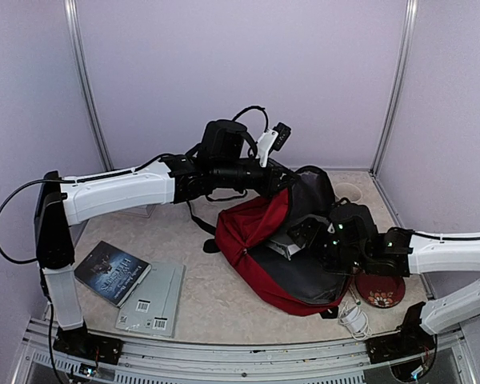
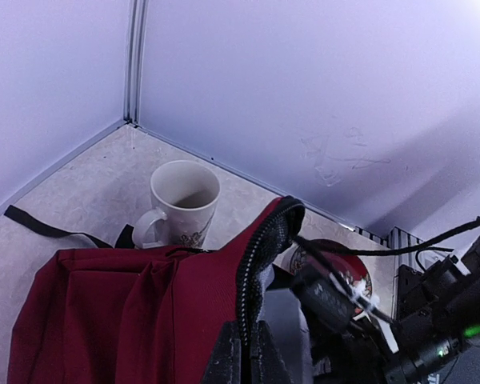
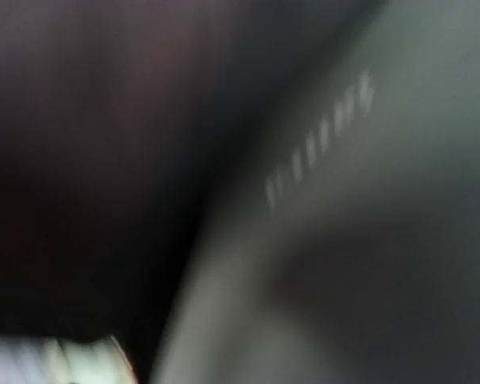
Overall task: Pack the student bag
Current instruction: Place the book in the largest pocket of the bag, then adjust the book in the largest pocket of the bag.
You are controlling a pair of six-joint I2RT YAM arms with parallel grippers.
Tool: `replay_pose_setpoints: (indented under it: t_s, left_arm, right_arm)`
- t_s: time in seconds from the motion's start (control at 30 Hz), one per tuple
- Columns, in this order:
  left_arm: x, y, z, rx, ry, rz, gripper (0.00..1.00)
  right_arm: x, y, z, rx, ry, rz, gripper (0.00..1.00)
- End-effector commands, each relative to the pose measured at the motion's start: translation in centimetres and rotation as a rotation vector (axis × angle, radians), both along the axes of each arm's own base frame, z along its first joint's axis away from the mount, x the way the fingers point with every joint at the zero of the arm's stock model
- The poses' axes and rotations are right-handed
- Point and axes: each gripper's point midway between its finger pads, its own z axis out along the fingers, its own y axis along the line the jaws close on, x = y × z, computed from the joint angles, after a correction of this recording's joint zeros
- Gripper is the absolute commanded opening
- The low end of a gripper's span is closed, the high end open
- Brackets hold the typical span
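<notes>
The student bag lies in the middle of the table, dark red with its mouth held open and the grey lining showing. My left gripper reaches over from the left and is shut on the black zipper edge of the bag's upper flap, holding it up; its fingers pinch that edge at the bottom of the left wrist view. My right gripper is pushed into the bag's mouth and its fingertips are hidden. The right wrist view is a dark blur, mostly of a grey box in the bag.
A dark book and a grey booklet lie at the front left. A white mug stands behind the bag, near the back right corner. A red round disc and a white coiled cable lie at the front right.
</notes>
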Motion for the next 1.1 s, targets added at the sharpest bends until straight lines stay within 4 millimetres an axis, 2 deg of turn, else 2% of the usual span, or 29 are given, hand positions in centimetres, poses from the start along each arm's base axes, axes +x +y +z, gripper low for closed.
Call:
replay_pose_setpoints:
  t_s: [0.0,0.07,0.13,0.2,0.27,0.33,0.4,0.47,0.5,0.6,0.67,0.77,0.83,0.93,1.0,1.07]
  left_arm:
    - [0.5,1.0,3.1,-0.065,-0.073,0.022,0.00]
    - [0.9,1.2,2.9,-0.056,-0.079,0.040,0.00]
    - [1.0,1.3,2.8,-0.047,-0.086,0.048,0.00]
    - [0.9,1.5,2.8,-0.046,-0.092,0.049,0.00]
    - [0.7,1.9,3.0,-0.056,-0.097,0.057,0.00]
    - [0.5,2.1,3.1,-0.063,-0.102,0.051,0.00]
    - [0.5,2.0,3.0,-0.060,-0.102,0.047,0.00]
    - [0.2,1.8,3.1,-0.061,-0.106,0.035,0.00]
    - [0.1,1.7,3.0,-0.059,-0.112,0.028,0.00]
    - [0.0,1.5,3.6,-0.069,-0.127,0.017,0.00]
    - [0.1,1.5,3.8,-0.078,-0.128,0.011,0.00]
    - [0.4,2.0,4.6,-0.110,-0.114,-0.010,0.00]
    - [0.9,2.3,5.2,-0.131,-0.105,-0.020,0.00]
    - [0.4,2.1,5.4,-0.160,-0.090,-0.087,0.00]
    - [0.5,2.0,4.6,-0.154,-0.067,-0.107,0.00]
    - [1.2,2.0,3.6,-0.126,-0.053,-0.090,0.00]
  right_arm:
    - [-7.6,-0.7,-5.5,-0.268,0.253,0.304,0.82]
    - [-9.6,-0.6,-4.9,-0.315,0.297,0.419,0.81]
    - [-10.8,-0.4,-3.3,-0.354,0.310,0.501,0.79]
    - [-11.2,-1.1,-2.8,-0.412,0.312,0.535,0.76]
    - [-10.4,-2.2,-3.0,-0.475,0.291,0.507,0.72]
    - [-8.5,-2.7,-3.4,-0.497,0.269,0.480,0.64]
    - [-6.5,-3.1,-4.1,-0.502,0.249,0.461,0.46]
    - [-5.7,-3.9,-4.8,-0.540,0.239,0.433,0.32]
    - [-5.8,-4.1,-5.0,-0.543,0.237,0.430,0.28]
    - [-7.3,-3.2,-6.0,-0.435,0.239,0.483,0.24]
    - [-8.3,-1.9,-6.8,-0.307,0.237,0.514,0.24]
    - [-8.4,-0.9,-9.1,-0.217,0.254,0.502,0.24]
    - [-7.3,-1.2,-11.1,-0.278,0.282,0.457,0.24]
    - [-3.8,-0.3,-12.2,-0.404,0.226,0.419,0.22]
    - [-0.8,0.8,-10.7,-0.434,0.136,0.383,0.22]
    - [2.1,0.9,-9.0,-0.454,0.053,0.318,0.22]
